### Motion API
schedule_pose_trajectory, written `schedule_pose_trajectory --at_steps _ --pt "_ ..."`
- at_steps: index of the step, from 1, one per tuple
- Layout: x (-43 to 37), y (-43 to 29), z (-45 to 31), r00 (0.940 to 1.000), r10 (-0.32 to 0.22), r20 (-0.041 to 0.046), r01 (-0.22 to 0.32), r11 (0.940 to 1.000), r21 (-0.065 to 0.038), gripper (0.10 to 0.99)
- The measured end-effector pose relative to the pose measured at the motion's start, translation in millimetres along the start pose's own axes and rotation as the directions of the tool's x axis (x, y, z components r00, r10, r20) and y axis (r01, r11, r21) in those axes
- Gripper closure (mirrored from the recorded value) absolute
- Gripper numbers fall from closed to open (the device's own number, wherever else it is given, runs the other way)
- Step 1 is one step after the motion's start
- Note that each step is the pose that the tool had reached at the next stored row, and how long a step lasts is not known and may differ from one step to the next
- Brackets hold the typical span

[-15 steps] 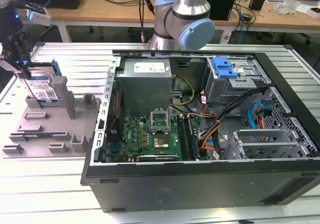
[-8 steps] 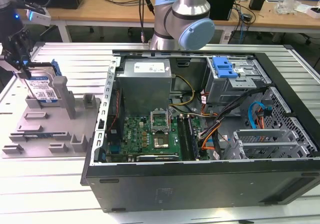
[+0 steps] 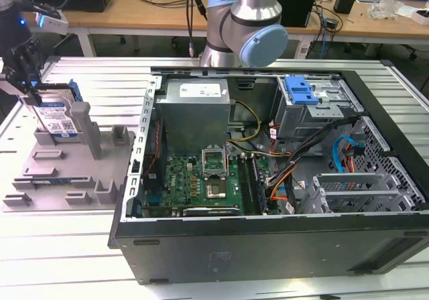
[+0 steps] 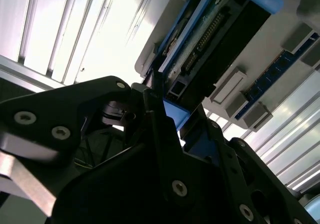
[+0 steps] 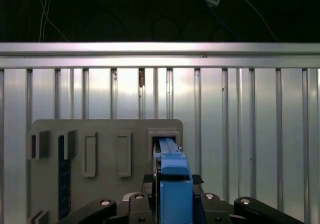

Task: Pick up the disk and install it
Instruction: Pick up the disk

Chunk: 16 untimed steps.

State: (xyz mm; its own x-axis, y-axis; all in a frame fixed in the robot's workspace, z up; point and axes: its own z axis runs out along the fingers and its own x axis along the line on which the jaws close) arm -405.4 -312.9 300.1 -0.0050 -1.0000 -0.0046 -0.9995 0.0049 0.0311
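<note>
The disk (image 3: 59,118) stands on edge in a slot of the grey holder plate (image 3: 60,179) at the exterior view's far left, its white-and-blue label facing forward and blue rails on its edges. My gripper (image 3: 29,94) is over its upper end, fingers down either side. In the first wrist view the disk's blue rail (image 5: 173,176) runs between the jaws, which press against it on both sides. The second wrist view shows the disk's underside (image 4: 210,34) reaching away from a dark finger (image 4: 156,115).
An open computer case (image 3: 268,236) fills the exterior view's middle and right, with a motherboard, cables, a grey power supply box (image 3: 194,112) and a drive cage with a blue tab (image 3: 299,91). The ribbed metal table (image 3: 80,246) surrounds it. The arm's base (image 3: 244,29) stands behind.
</note>
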Motion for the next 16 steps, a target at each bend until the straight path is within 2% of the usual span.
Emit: schedule_pose_trajectory --at_steps 4,9,13,16 --pt "0.0 0.2 -7.1 1.0000 0.002 -0.0001 -0.002 1.0000 0.000 0.718" --pt "0.4 0.6 -22.8 1.0000 0.005 0.0000 -0.005 1.0000 0.000 0.718" --pt "0.9 1.0 -39.3 1.0000 0.005 0.0001 -0.005 1.0000 0.000 0.718" --pt "1.5 1.4 -57.2 1.0000 0.006 0.0000 -0.006 1.0000 0.000 0.718"
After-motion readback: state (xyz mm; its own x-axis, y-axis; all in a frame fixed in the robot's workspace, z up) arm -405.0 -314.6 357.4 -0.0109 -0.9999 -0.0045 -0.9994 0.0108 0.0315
